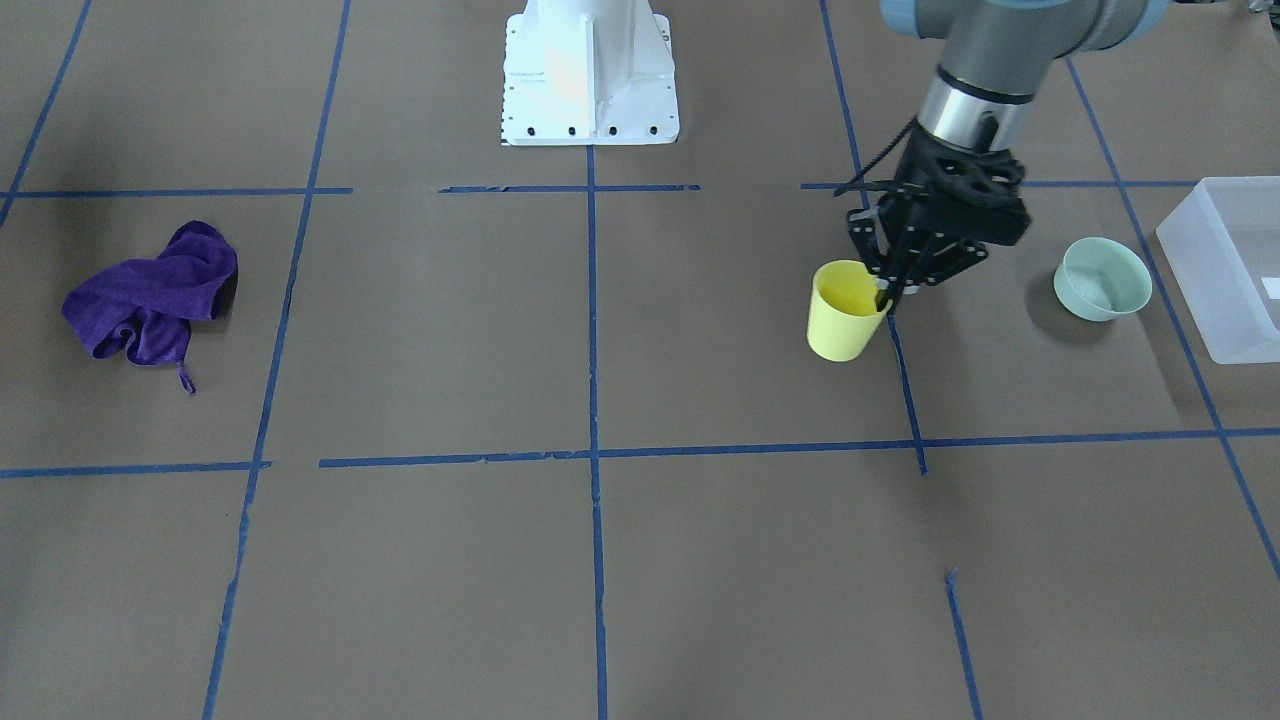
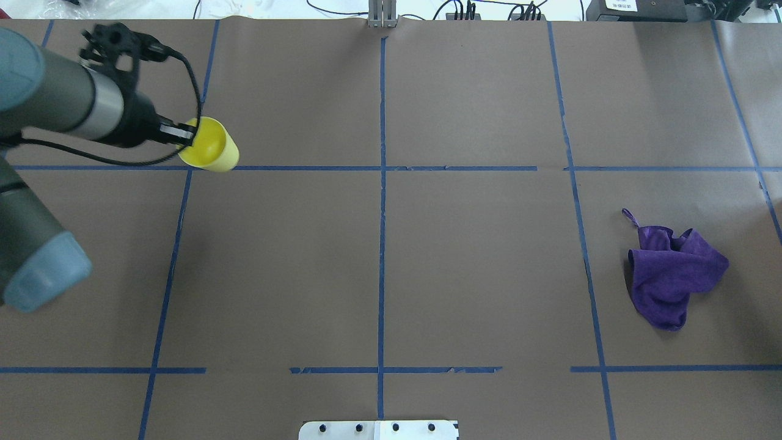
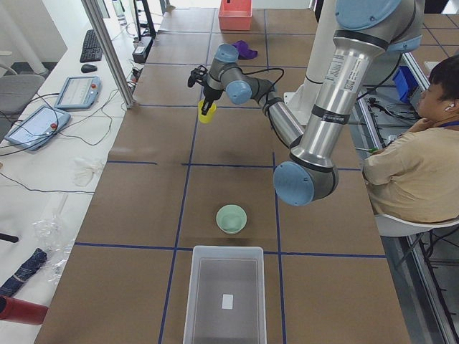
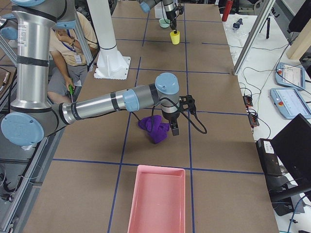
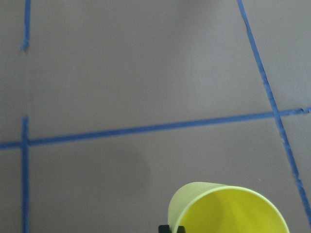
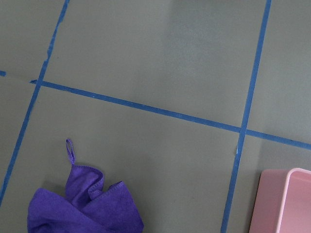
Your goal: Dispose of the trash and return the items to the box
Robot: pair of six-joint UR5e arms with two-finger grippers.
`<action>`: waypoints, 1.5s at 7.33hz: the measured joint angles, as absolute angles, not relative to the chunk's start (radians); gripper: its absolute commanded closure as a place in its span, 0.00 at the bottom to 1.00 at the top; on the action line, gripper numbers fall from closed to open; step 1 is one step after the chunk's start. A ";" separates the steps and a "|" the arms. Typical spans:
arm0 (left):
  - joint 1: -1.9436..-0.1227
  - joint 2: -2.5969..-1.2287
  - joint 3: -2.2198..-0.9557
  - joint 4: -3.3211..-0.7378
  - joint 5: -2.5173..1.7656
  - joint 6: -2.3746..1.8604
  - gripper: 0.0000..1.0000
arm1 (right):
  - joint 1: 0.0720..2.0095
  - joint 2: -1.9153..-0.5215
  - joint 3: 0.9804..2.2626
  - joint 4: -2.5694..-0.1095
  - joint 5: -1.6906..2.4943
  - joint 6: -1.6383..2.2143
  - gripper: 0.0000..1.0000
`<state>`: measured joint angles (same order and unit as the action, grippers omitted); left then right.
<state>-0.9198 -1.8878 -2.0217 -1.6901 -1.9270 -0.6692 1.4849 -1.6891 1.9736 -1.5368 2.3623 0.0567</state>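
My left gripper (image 1: 886, 296) is shut on the rim of the yellow cup (image 1: 845, 312), one finger inside and one outside, and holds it tilted well above the table. The cup also shows in the overhead view (image 2: 211, 146), in the left wrist view (image 5: 228, 211) and in the left side view (image 3: 206, 111). The mint-green bowl (image 1: 1102, 280) stands upright between the cup and the translucent box (image 1: 1230, 265), which is empty apart from its label (image 3: 227, 301). My right gripper (image 4: 174, 130) hangs high up, away from the purple cloth; I cannot tell whether it is open or shut.
A crumpled purple cloth (image 2: 672, 275) lies on the robot's right side of the table, also in the right wrist view (image 6: 82, 208). A pink tray (image 4: 156, 201) stands at that end. The white robot base (image 1: 590, 80) is at the middle edge. Blue tape lines grid the brown table.
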 measured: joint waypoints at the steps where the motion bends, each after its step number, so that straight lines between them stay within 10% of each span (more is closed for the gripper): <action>1: -1.030 -1.834 -2.018 -1.690 -1.977 -0.476 1.00 | 1.485 -1.689 1.974 -1.536 2.362 0.057 0.00; 11: -1.609 -1.349 -1.669 -2.033 -2.218 0.609 1.00 | 1.485 -1.689 1.968 -1.513 2.362 0.057 0.00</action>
